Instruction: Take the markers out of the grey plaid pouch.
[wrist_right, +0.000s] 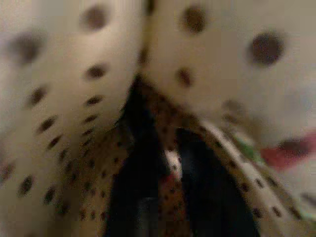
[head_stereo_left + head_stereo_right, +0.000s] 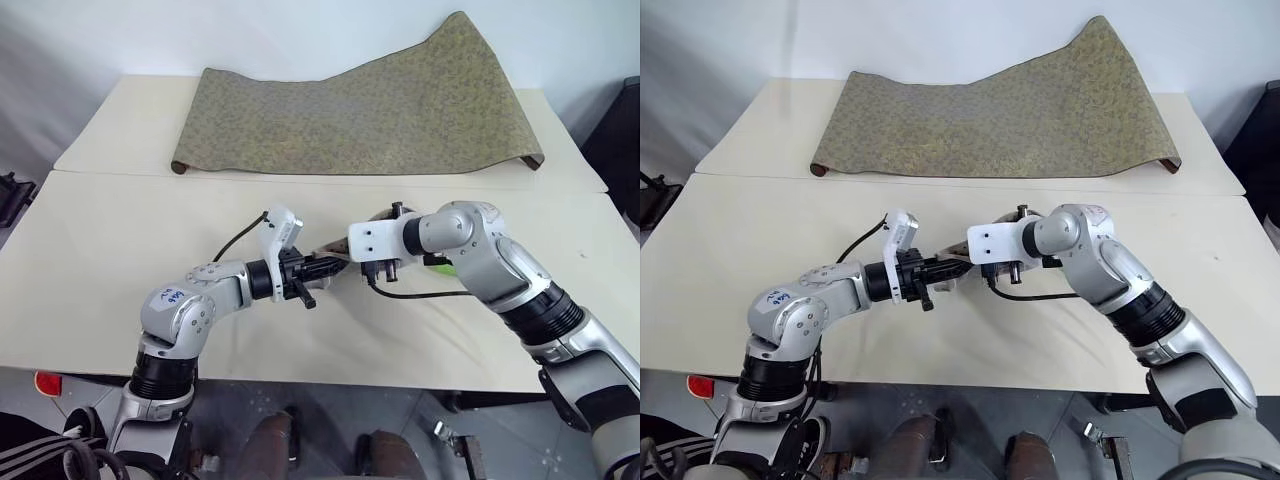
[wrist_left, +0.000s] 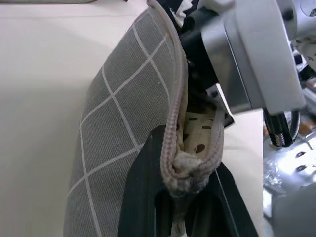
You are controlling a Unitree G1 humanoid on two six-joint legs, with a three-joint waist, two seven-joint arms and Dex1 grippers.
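left gripper [image 3: 190,197] clamps grey plaid pouch [image 3: 123,128] | right wrist: dotted lining [image 1: 59,123] | right gripper grip unclear

Cream lining [image 1: 64,98] with dark brown dots folds in on both sides and meets in a dark crease [image 1: 143,123] running down the middle. Deep in the crease lie dark, elongated shapes [image 1: 212,192], too blurred to name. A pinkish-red patch [image 1: 286,153] with a trace of green beside it shows against the lining.
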